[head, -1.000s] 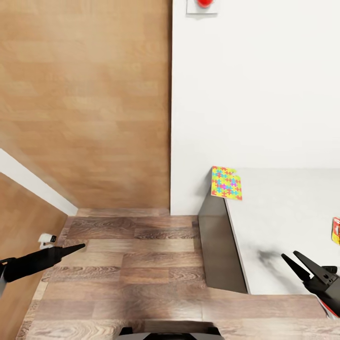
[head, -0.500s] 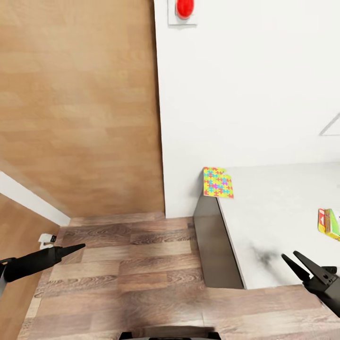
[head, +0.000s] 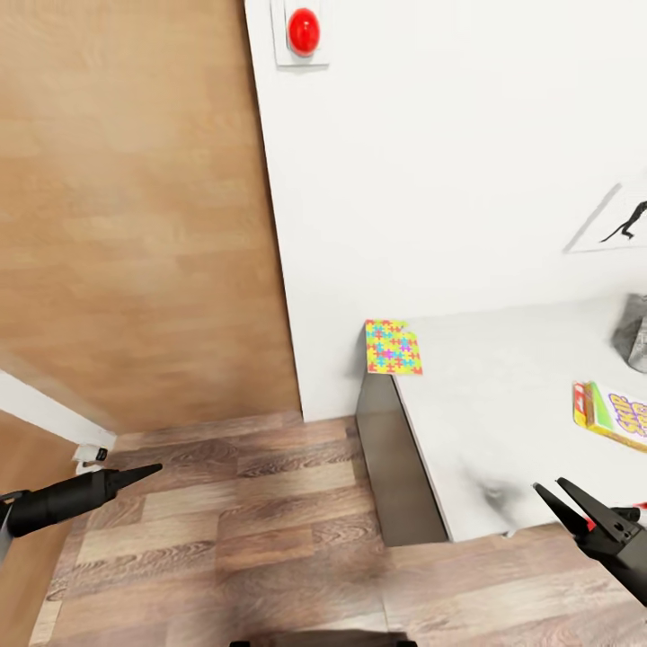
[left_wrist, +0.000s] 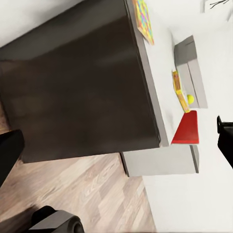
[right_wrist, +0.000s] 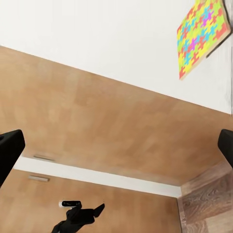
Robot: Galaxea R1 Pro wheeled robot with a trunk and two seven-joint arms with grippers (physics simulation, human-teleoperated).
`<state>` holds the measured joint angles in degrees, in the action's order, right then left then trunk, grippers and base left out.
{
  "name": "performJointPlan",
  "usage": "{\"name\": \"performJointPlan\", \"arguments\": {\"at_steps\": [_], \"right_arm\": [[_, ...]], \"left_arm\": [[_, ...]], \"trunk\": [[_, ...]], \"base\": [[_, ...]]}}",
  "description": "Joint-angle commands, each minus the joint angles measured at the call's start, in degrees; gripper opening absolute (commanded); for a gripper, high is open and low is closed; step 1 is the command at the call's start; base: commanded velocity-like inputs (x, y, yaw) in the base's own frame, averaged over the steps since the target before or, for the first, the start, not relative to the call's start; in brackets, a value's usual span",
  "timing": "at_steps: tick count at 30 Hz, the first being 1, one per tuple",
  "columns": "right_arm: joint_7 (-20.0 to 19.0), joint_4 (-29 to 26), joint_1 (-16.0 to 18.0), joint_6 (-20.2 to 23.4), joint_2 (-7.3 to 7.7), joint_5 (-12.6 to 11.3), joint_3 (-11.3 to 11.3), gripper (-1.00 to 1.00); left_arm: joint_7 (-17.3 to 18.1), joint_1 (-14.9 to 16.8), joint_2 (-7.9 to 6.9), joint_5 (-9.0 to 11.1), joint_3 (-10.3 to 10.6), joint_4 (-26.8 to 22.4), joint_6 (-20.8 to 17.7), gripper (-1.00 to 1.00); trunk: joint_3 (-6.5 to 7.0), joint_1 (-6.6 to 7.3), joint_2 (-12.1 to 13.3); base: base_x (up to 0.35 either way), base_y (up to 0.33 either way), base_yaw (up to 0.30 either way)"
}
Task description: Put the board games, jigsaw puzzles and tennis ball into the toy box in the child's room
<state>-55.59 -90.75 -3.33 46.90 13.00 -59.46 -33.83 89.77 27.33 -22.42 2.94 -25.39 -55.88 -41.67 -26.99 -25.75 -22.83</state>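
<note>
A jigsaw puzzle (head: pixel 393 347) lies on the far left corner of the pale table (head: pixel 503 404), and it also shows in both wrist views (left_wrist: pixel 143 22) (right_wrist: pixel 201 36). A lettered board game (head: pixel 615 415) lies at the right edge of the head view. Beyond it sits the grey toy box (head: pixel 633 334). In the left wrist view the toy box (left_wrist: pixel 191 68), board game (left_wrist: pixel 178 90) and tennis ball (left_wrist: pixel 190 98) sit close together. My left gripper (head: pixel 148 470) hangs over the floor. My right gripper (head: pixel 559 492) hovers by the table's front edge. Both are open and hold nothing.
The table's dark end panel (head: pixel 395 467) drops to the wood-plank floor (head: pixel 252 530). A wooden door (head: pixel 135 225) stands at left, beside a white wall with a red button (head: pixel 304 31). A flat red thing (left_wrist: pixel 187 128) lies on the table past the ball.
The whole view has swung, so the puzzle and table edge sit further left. The board game, toy box and a wall picture have come into view at right. Both arms keep their pose.
</note>
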Motion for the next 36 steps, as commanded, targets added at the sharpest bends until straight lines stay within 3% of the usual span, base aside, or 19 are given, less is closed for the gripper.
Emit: {"name": "performJointPlan", "arguments": {"at_steps": [1, 12, 27, 36], "right_arm": [[0.04, -0.04, -0.01, 0.3, 0.02, -0.22, -0.01, 1.0], [0.04, 0.0, 0.0, 0.29, 0.01, -0.22, -0.01, 1.0], [0.04, -0.01, 0.0, 0.29, -0.24, -0.14, -0.01, 1.0], [0.08, 0.1, -0.01, 0.12, -0.26, -0.13, -0.01, 1.0]], "left_arm": [[0.23, 0.02, 0.0, -0.03, -0.01, -0.01, -0.61, 1.0], [0.23, 0.04, 0.0, -0.03, -0.01, 0.0, -0.61, 1.0], [0.23, 0.02, 0.01, -0.03, -0.01, -0.01, -0.61, 1.0], [0.23, 0.01, 0.01, -0.03, -0.01, 0.0, -0.61, 1.0]], "trunk": [[0.02, -0.04, -0.09], [0.97, -0.04, -0.09], [2.27, -0.04, -0.09], [3.05, -0.04, -0.09]], "base": [[0.0, 0.003, -0.173], [0.0, 0.034, -0.173], [0.0, 0.18, -0.174], [0.0, 0.045, -0.174]]}}
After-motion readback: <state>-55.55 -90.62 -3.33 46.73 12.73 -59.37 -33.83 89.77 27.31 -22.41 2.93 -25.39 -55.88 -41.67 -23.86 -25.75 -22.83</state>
